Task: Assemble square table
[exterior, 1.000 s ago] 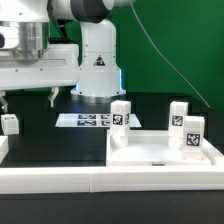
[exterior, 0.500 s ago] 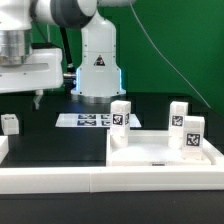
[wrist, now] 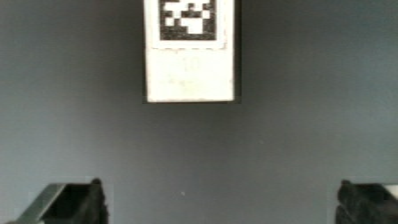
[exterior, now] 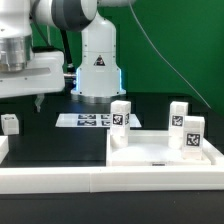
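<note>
The white square tabletop (exterior: 150, 156) with its raised rim lies at the exterior view's right. Three white tagged legs stand upright by it: one at its far left corner (exterior: 120, 113), one at the far right (exterior: 178, 114), and one nearer on the right (exterior: 192, 133). A fourth leg (exterior: 10, 123) lies alone on its side at the exterior view's left edge. My gripper (exterior: 14, 98) hangs open and empty above that leg, with only one finger (exterior: 37, 100) inside the frame. In the wrist view the leg (wrist: 189, 50) lies ahead of the open gripper (wrist: 222, 205), apart from both fingertips.
The marker board (exterior: 85, 120) lies flat on the black table in front of the robot base (exterior: 98, 65). A long white rail (exterior: 60, 180) runs along the front edge, and another stands at the far left.
My gripper has moved toward the exterior view's left, over the lone leg; one finger has left the frame. The tabletop and legs have not moved.
</note>
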